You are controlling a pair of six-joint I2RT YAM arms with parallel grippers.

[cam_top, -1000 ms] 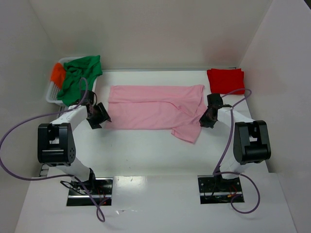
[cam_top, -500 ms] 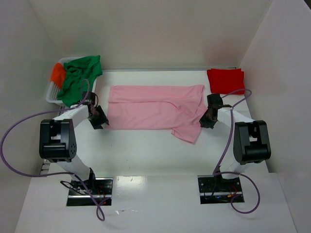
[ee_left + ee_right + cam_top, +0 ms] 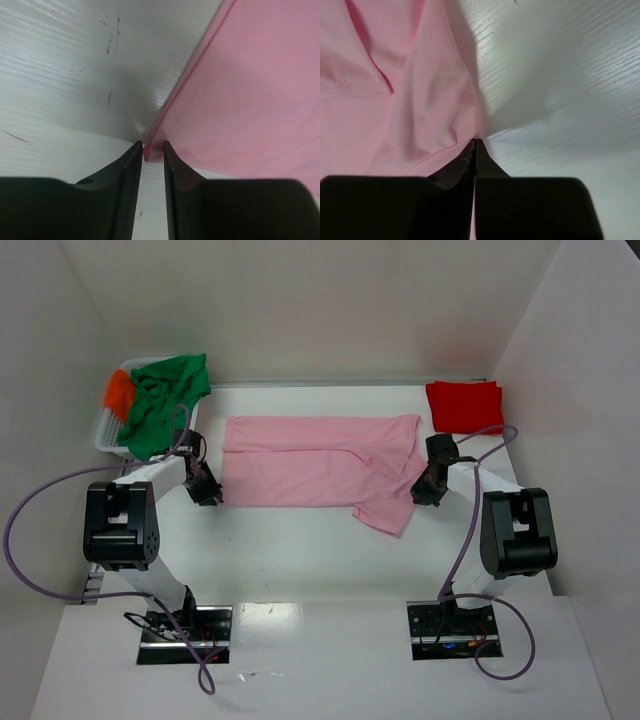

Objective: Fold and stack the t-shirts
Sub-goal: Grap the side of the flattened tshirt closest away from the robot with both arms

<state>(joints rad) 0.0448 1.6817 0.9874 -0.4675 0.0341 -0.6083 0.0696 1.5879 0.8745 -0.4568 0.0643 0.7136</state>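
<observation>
The pink t-shirt [image 3: 320, 460] lies spread flat across the middle of the table, one sleeve flap hanging toward the near right. My left gripper [image 3: 212, 495] is down at its near left corner. In the left wrist view, my left gripper [image 3: 153, 147] has its jaws a narrow gap apart, with the pink t-shirt's [image 3: 250, 90] corner edge between the tips. My right gripper [image 3: 425, 490] is at the shirt's right edge. In the right wrist view, my right gripper [image 3: 475, 142] is shut on the puckered rim of the pink t-shirt [image 3: 395, 100].
A folded red t-shirt [image 3: 465, 405] lies at the far right corner. At the far left, a white basket [image 3: 105, 435] holds a crumpled green t-shirt [image 3: 165, 400] and an orange t-shirt [image 3: 120, 392]. White walls close in the table on three sides.
My left gripper has come down at the pink shirt's near left corner and narrowed its jaws around the edge. The right gripper has stayed shut on the shirt's right edge.
</observation>
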